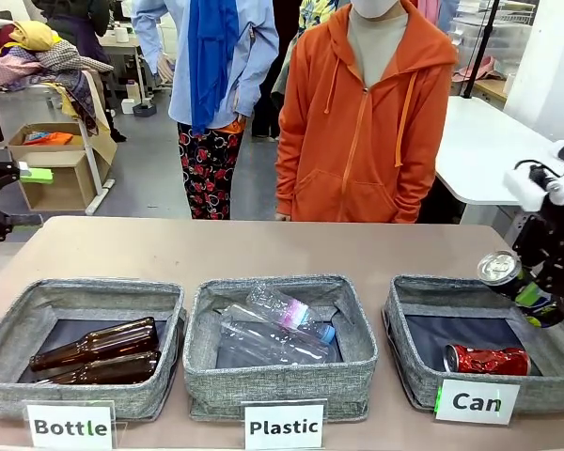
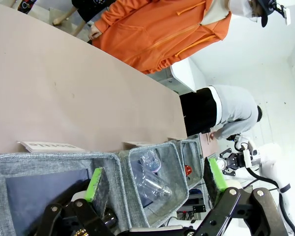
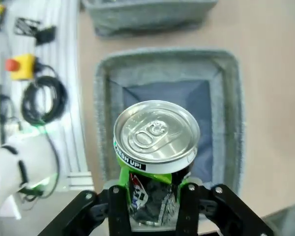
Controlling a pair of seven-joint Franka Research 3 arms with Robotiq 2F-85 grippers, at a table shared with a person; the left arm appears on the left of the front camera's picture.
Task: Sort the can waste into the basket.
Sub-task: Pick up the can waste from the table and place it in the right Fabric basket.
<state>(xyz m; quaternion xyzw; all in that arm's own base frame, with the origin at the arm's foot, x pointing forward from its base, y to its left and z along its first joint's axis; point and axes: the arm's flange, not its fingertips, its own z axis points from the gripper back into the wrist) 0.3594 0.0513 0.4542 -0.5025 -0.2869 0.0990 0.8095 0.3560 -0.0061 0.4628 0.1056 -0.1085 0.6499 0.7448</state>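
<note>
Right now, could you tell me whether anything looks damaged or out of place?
The red can lying in the Can basket is crushed. Otherwise nothing stands out: the right claw holds the black can tilted above that basket.

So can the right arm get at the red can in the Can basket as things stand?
Probably not yet: the right gripper is shut on the black can, so its jaws are taken. The crushed red can lies uncovered in the Can basket.
</note>
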